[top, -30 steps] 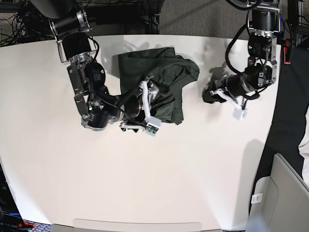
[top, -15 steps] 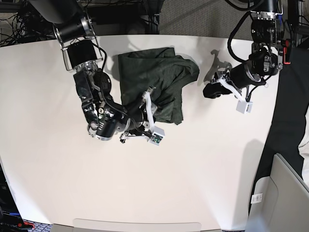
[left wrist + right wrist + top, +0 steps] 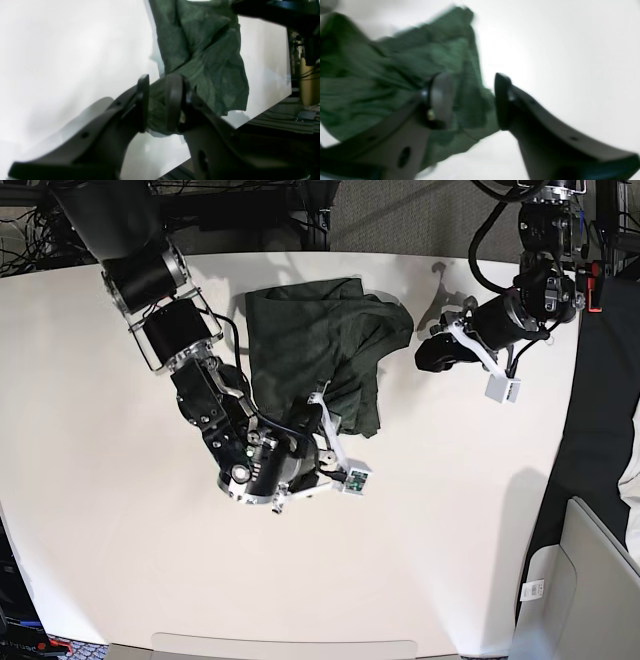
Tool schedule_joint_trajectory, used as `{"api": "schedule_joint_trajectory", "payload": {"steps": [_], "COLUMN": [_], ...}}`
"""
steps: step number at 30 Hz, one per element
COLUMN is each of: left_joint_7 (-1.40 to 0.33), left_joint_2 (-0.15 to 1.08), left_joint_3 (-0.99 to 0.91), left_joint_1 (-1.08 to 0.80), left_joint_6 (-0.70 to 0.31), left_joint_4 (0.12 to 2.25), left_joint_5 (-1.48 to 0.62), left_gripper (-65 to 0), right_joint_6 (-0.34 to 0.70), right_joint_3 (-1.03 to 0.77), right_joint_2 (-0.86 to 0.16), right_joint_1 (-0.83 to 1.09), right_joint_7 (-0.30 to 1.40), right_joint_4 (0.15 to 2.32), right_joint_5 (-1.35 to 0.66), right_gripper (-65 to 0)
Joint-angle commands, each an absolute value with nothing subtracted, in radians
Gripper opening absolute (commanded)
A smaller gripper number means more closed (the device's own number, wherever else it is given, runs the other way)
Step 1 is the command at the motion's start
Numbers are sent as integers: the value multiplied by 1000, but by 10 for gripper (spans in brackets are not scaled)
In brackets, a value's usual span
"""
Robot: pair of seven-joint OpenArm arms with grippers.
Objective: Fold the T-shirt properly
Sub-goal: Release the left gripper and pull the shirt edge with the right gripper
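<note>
The dark green T-shirt point(image 3: 315, 345) lies bunched in loose folds at the back middle of the white table point(image 3: 450, 530). My right gripper point(image 3: 322, 408) hovers at the shirt's near hem. In the right wrist view that gripper point(image 3: 472, 102) is open, with the T-shirt point(image 3: 370, 75) blurred behind its fingers and nothing pinched. My left gripper point(image 3: 425, 358) hangs just off the shirt's right edge, apart from it. The left wrist view shows this gripper point(image 3: 158, 100) with a narrow gap between its fingers point(image 3: 173, 100), and the T-shirt point(image 3: 212, 62) shows through the gap.
A grey chair back point(image 3: 590, 580) stands off the table's front right corner. Dark fabric point(image 3: 600, 400) hangs along the right edge. Cables and stands point(image 3: 30, 230) crowd the back left. The right arm's body point(image 3: 250, 460) lies across the table left of the shirt.
My right gripper has drawn back off the shirt toward the near hem and its jaws now stand apart. My left gripper has moved a little up and toward the shirt's right edge.
</note>
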State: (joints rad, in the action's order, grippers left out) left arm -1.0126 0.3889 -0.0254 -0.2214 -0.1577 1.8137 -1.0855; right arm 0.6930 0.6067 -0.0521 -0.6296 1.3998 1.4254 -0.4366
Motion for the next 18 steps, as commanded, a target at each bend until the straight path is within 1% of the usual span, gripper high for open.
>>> {"api": "schedule_joint_trajectory", "payload": {"steps": [1,8,15,18], "left_joint_7": [-1001,-1001,-1001,-1001], "left_joint_2": [400,400,401,401], "left_joint_3": [-31,-31,-31,-31], "left_joint_1": [-214,-211,-209,-208], "left_joint_6": [-166,-166,-166,-166], "left_joint_4": [1833,1828,1827,1825], "left_joint_5": [-1106,-1104,-1102,-1102], "left_gripper": [-529,-528,-528,-528], "right_joint_6": [698,698,698,698], "right_joint_3": [615,641,794,855], "right_joint_2": [-41,-77,-90,-90], "right_joint_1": [-676,-745,-766,-786], "right_joint_7": [1386,1396,1396,1396], "right_joint_4": [1445,1448,1448,1454], "right_joint_5": [-446,-501,-498,-450], "right_gripper": [-328,-323,-321,-321]}}
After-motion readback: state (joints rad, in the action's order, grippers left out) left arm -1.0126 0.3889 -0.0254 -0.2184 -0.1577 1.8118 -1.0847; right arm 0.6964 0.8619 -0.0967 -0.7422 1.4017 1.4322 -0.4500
